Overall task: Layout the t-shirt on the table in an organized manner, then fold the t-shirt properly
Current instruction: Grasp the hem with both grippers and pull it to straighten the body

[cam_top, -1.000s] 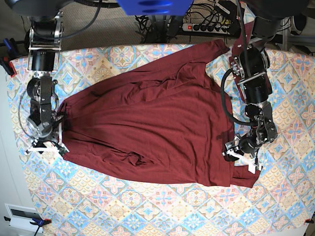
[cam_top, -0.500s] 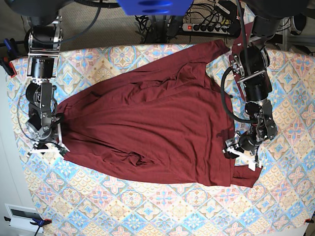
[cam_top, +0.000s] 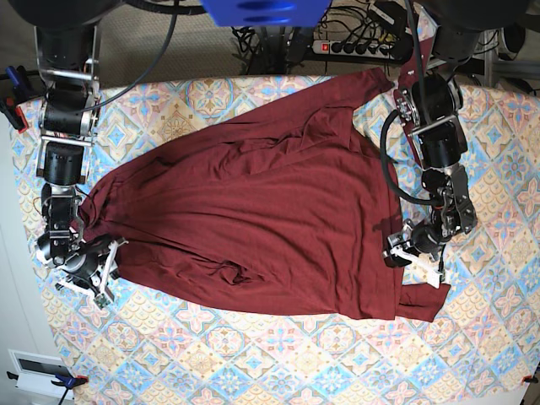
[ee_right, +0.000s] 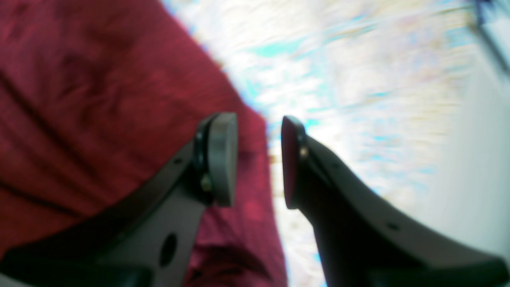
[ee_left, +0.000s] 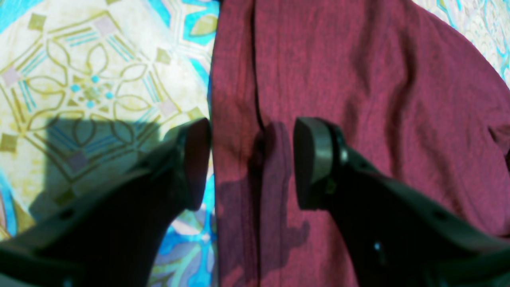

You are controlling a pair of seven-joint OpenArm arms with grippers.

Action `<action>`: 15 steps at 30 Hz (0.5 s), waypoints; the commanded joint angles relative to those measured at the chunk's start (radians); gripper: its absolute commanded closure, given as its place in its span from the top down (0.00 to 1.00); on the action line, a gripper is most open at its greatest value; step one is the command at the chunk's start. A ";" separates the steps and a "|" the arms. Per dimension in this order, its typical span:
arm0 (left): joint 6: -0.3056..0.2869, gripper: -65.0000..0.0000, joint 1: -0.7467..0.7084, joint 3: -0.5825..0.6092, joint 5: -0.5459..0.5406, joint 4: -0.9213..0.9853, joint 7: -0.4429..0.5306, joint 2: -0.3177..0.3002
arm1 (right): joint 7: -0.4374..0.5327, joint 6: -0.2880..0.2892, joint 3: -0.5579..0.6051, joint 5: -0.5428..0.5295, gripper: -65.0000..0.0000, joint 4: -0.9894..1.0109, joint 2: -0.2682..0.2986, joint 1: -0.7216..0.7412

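The dark maroon t-shirt (cam_top: 253, 219) lies spread and wrinkled across the middle of the patterned table (cam_top: 253, 359), one sleeve reaching to the far edge. My left gripper (cam_top: 412, 256) hangs low over the shirt's right edge. In the left wrist view the left gripper (ee_left: 251, 159) is open and straddles that edge: one finger is over the table (ee_left: 79, 79), the other over the t-shirt (ee_left: 358, 99). My right gripper (cam_top: 89, 274) is at the shirt's lower left corner. The blurred right wrist view shows the right gripper (ee_right: 259, 159) with a gap between its pads over the t-shirt (ee_right: 99, 99) edge.
A power strip (cam_top: 359, 46) with cables lies beyond the table's far edge. A white box (cam_top: 38, 371) sits off the near left corner. Bare patterned cloth runs along the front and both sides of the shirt.
My right gripper has moved toward the table's front along the shirt's left edge, and its jaws have narrowed. The shirt's left edge has shifted slightly left. The left gripper has barely moved.
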State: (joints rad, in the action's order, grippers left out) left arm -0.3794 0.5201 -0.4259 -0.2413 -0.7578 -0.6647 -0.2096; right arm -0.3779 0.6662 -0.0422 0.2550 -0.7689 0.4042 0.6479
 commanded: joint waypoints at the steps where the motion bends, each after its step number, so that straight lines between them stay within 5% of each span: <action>1: 0.003 0.50 0.010 0.000 0.003 -0.010 -0.022 -0.007 | 0.030 -0.004 -0.005 -0.021 0.28 0.002 0.017 0.049; 9: 0.001 0.50 -0.022 -0.001 -0.016 -0.042 -0.022 -0.017 | 0.030 -0.003 -0.005 -0.024 0.54 0.025 0.017 0.095; 15: 0.001 0.50 -0.076 -0.001 -0.057 -0.179 -0.080 -0.015 | 0.075 -0.003 -0.005 -0.024 0.56 0.139 0.017 0.095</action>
State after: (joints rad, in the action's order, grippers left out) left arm -0.3820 0.4210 -0.4263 -0.2970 -0.9215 -0.7486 -0.2157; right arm -0.3298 0.6704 -0.0422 0.2462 -0.6106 0.4053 0.7055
